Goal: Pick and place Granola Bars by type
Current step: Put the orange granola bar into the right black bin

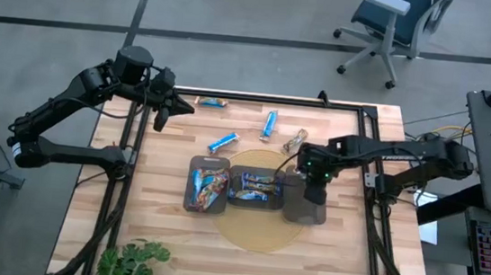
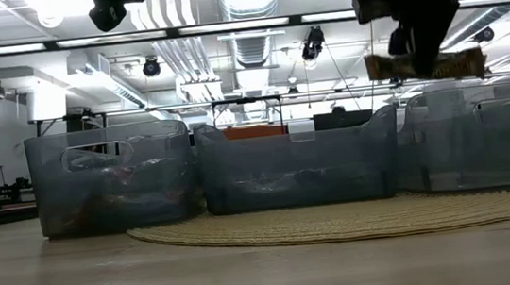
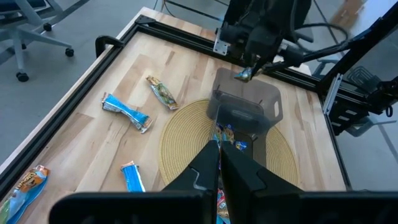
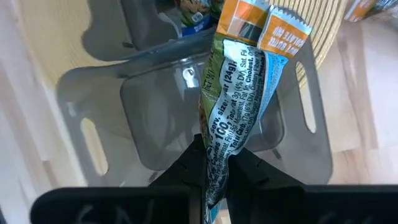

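A bar is clamped in the right gripper above the empty right tray, whose walls ring open room. Beside it, filled trays are crowded. Beyond, loose bars are scattered. Farthest, the left gripper is held closed.

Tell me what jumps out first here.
The right pincer hangs over the empty right-hand tray, shut on an orange-and-green granola bar. The other two trays already hold bars, and four loose bars lie on the wood behind them, near the idle left pincer.
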`<state>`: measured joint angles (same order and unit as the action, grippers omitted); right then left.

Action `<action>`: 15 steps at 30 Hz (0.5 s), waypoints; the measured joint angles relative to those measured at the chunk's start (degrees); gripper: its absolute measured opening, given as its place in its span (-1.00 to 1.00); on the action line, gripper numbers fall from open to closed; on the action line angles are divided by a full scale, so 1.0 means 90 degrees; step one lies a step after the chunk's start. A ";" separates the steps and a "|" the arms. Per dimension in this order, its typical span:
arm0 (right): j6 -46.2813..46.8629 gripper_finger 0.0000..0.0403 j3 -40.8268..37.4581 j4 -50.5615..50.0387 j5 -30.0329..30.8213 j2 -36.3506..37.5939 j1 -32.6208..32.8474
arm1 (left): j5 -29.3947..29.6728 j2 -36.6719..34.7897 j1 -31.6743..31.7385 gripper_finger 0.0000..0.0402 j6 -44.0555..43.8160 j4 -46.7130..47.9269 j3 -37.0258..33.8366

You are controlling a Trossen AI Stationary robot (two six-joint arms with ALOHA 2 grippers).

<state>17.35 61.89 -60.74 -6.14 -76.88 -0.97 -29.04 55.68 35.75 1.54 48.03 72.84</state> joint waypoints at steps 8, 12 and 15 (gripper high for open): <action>0.0242 -0.88 -0.0701 0.0838 -0.0041 0.0000 0.0000 | -0.0001 0.0000 0.0001 -1.00 -0.0005 0.0000 0.0000; 0.0245 -0.88 -0.0951 0.1152 -0.0041 -0.0002 0.0000 | 0.0000 0.0000 0.0000 -1.00 -0.0007 -0.0002 0.0000; 0.0245 -0.88 -0.1023 0.1246 -0.0038 -0.0002 0.0000 | 0.0000 0.0000 0.0002 -1.00 -0.0007 0.0000 0.0000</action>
<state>19.55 52.69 -49.53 -6.48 -76.90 -0.97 -29.04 55.68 35.77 1.48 48.03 72.84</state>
